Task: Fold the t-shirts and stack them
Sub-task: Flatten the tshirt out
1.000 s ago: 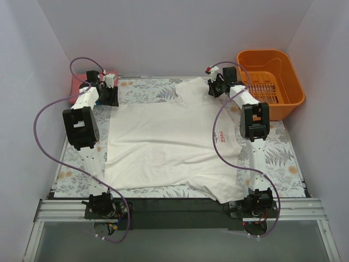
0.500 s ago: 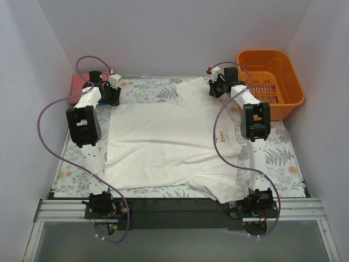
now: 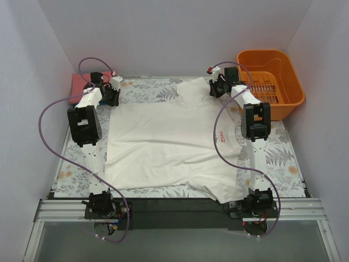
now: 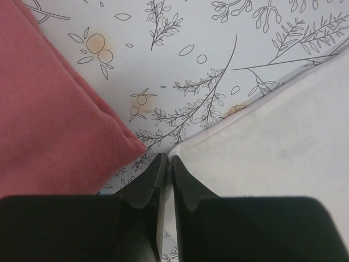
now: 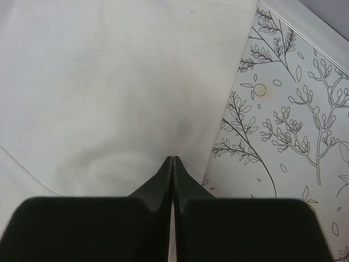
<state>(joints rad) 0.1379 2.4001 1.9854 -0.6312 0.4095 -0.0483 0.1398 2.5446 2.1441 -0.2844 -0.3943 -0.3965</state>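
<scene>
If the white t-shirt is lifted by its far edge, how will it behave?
Probably floppy: the white t-shirt lies flat, rumpled at its near hem, puckered at the right gripper. Likely light: the cloth looks thin. Lifted, it would probably sag between grip points, not hold shape.

The white t-shirt (image 3: 169,144) is lying spread flat across the centre of the desk (image 3: 283,158), with red script peeking out at its 3 o'clock edge. The salmon-red t-shirt (image 3: 76,86) is sitting folded at 10 o'clock.

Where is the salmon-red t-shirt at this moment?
The salmon-red t-shirt lies at the far left corner of the table in the top view, just behind the left gripper and near a corner of the white t-shirt.
</scene>
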